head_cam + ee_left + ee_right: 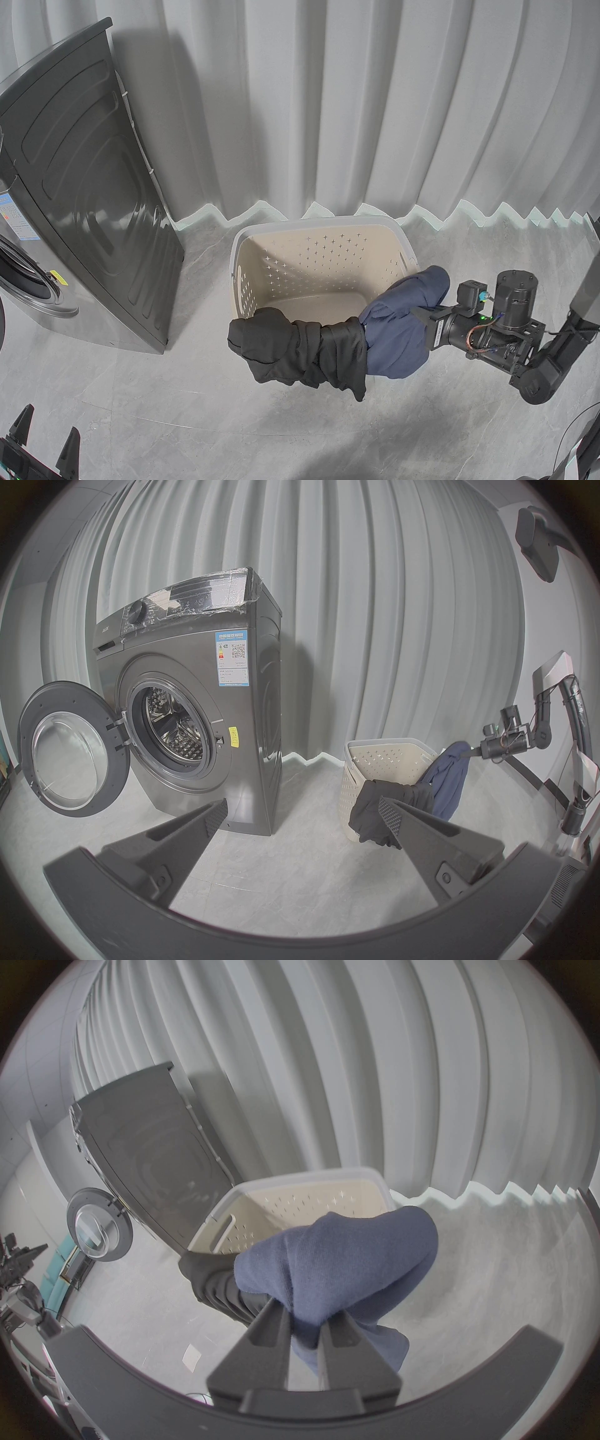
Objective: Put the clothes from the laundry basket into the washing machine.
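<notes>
Centre right of the head view, we see the right gripper point(306, 1325) clamped on a navy fleece garment point(400, 331), black garment point(300, 350) trailing across the near rim of the beige perforated laundry basket point(325, 222), left gripper point(49, 420) spread apart lower left, our left wrist view adding the round door point(69, 749) swung open on the grey washing machine point(250, 730).

Laundry corner of home-like room: grey front-load washing machine point(187, 717) at left, door point(72, 749) open; beige laundry basket point(325, 225) on pale stone-look floor point(187, 406); white pleated curtain point(350, 94) across far side.

The washing machine point(200, 667) bears a blue label point(232, 658), print unreadable.
</notes>
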Motion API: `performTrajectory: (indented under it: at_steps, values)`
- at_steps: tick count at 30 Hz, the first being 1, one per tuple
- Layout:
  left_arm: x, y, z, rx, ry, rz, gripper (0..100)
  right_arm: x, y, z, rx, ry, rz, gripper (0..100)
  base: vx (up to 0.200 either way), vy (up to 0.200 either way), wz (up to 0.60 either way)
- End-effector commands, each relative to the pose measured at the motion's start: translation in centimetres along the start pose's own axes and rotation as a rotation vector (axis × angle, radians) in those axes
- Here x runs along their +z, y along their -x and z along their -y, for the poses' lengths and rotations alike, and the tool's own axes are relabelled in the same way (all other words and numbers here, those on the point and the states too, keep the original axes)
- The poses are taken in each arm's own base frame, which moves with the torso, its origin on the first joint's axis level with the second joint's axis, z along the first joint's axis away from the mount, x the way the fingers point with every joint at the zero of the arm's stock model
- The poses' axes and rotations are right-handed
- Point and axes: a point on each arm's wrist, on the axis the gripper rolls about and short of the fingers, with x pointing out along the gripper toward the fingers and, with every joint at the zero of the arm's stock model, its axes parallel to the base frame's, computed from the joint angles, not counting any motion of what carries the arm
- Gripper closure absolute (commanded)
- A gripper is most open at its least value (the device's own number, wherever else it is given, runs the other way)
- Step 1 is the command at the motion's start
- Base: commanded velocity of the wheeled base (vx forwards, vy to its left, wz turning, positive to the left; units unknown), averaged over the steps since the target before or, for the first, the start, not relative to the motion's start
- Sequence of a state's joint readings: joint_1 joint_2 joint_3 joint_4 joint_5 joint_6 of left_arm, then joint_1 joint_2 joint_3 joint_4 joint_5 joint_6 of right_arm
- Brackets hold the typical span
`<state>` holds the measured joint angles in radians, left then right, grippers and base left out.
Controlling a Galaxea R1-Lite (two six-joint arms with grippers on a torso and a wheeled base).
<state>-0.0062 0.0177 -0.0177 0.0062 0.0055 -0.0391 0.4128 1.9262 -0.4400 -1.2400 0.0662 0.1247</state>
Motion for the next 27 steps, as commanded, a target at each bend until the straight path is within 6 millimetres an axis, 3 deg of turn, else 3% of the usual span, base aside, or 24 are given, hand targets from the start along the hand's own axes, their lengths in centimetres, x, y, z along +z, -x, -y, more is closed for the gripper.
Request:
performTrajectory:
  at_steps: [1,9,12,18,27]
  values:
    - [-0.4,0.0,0.0,0.001,0.001,0.002,0,3.4,3.8,-1.7,0.027,0.016,0.141,100,0.000,0.000,0.00]
    - [-0.4,0.0,0.0,0.001,0.002,0.002,0,6.1,7.0,-4.3,0.086,0.040,0.277,100,0.000,0.000,0.00]
    - [-0.4,0.0,0.0,0.001,-0.001,0.002,0,7.9,9.6,-5.4,0.131,0.040,0.362,100,0.000,0.000,0.00]
    - [-0.4,0.0,0.0,0.001,-0.001,0.002,0,10.1,11.9,-5.4,0.148,0.035,0.487,100,0.000,0.000,0.00]
    - [-0.4,0.0,0.0,-0.001,-0.004,0.002,0,9.5,12.3,-5.3,0.144,0.043,0.474,100,-0.022,0.000,0.00]
